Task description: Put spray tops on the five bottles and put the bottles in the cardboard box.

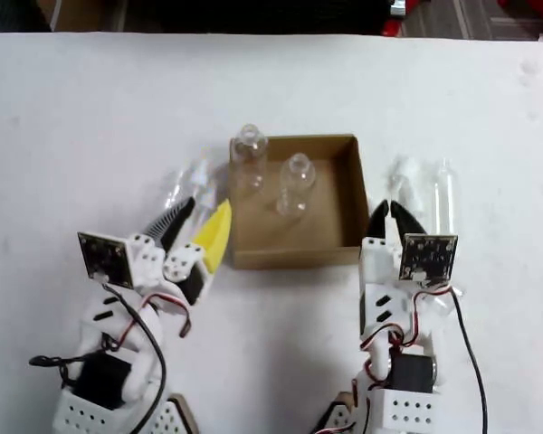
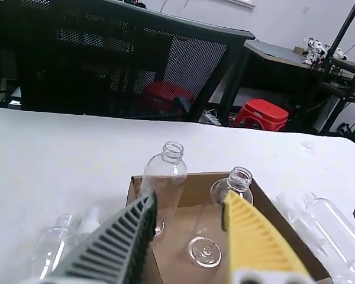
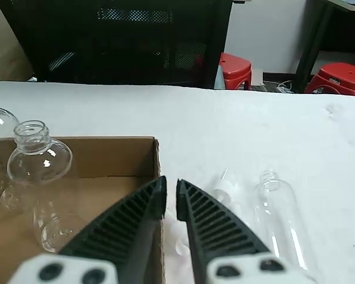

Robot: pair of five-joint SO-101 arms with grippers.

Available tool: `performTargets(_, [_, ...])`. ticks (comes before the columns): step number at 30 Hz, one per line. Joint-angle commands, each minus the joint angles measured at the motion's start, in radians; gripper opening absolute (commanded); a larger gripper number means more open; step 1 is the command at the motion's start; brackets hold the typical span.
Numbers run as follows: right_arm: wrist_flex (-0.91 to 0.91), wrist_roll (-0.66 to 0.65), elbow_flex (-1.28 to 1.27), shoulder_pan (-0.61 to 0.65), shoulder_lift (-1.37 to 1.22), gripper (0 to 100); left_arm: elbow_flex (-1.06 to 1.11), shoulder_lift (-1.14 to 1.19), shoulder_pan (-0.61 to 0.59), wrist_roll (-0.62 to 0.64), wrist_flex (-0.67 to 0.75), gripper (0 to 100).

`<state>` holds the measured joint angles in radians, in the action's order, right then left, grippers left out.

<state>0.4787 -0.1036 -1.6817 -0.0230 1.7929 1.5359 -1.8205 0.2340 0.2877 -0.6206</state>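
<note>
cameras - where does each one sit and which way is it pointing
High view: fixed above the table, looking down on the cardboard box with two open bottles; both arms, left hand and right hand, show.
Left wrist view: on the left arm, facing across the box toward the room; grey and yellow fingers show.
Right wrist view: on the right arm, facing past the box's edge and a lying bottle; black fingers show.
Shared: all see the box and both bottles.

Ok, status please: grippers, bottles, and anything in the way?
Left gripper open, empty; right gripper nearly shut, empty. Two uncapped bottles standing in cardboard box. Bottle lying left of box, another right. Box wall beside right gripper.
</note>
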Motion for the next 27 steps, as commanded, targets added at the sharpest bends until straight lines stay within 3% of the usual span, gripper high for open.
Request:
performTargets(1, [-0.024,0.012,-0.008,0.007,0.007,1.8,-0.014,-0.01,-0.038,-0.014,0.028,17])
performTargets(27, [-0.024,0.015,-0.008,0.008,0.004,1.8,-0.006,-0.01,-0.042,-0.014,0.054,17])
